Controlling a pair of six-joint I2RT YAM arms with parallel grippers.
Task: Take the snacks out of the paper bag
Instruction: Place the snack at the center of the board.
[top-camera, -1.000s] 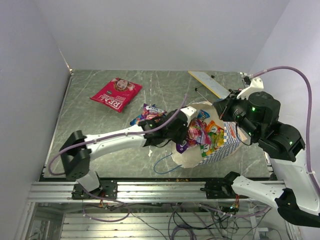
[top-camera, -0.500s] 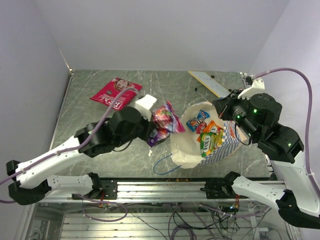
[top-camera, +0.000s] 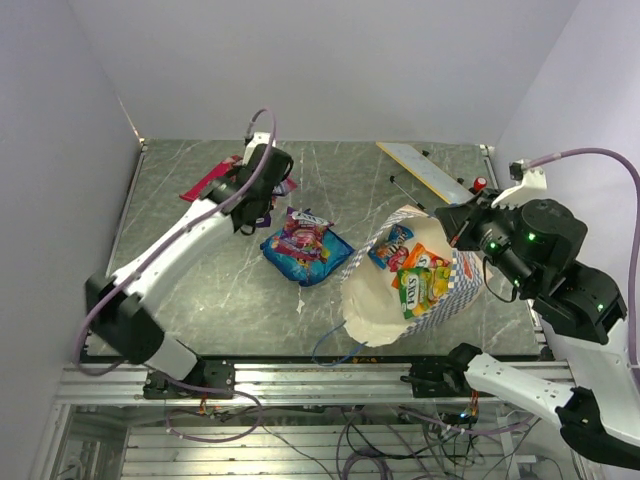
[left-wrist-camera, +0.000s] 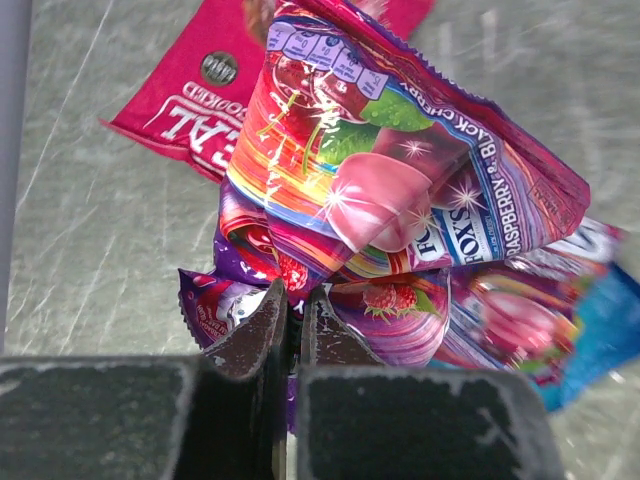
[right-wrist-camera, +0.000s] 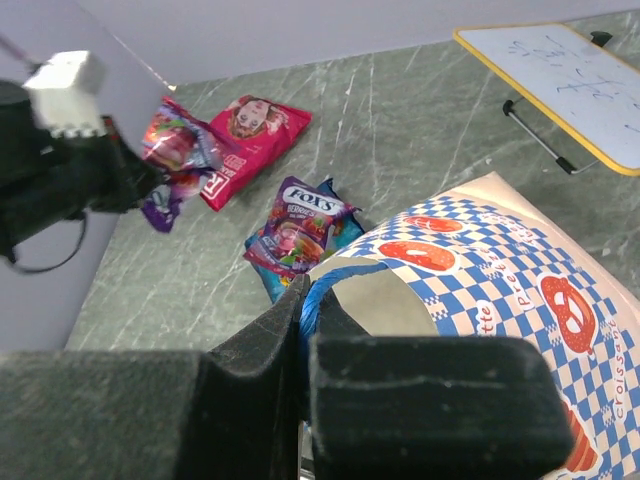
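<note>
The left gripper (left-wrist-camera: 295, 302) is pinched shut on the lower edge of a purple-pink Fox's packet (left-wrist-camera: 380, 190) marked raspberry and blackcurrant. The packet stands up crumpled above the fingertips. In the top view this gripper sits in the upper left of the table (top-camera: 200, 290), just over the red-pink packet (top-camera: 205, 183), which lies flat near the far left corner with its white lettering up.

Right of it, near the middle of the frame, a larger blue packet (top-camera: 305, 250) lies flat on the marbled surface. A purple-pink Fox's packet lies on top of it.

The paper bag (top-camera: 365, 300) stands open in the lower right of the top view. Its cream inside is open toward the camera, its blue-and-white checks face right, and a thin blue string handle trails at its lower edge. Inside it, a small blue-red packet (top-camera: 392, 245) sits above a yellow-green packet (top-camera: 420, 283).

The right gripper (right-wrist-camera: 305, 310) is clamped on the bag's other blue handle, caught between its dark fingers.

A white board (top-camera: 420, 167) with a yellow edge lies at the far edge, above the bag.
</note>
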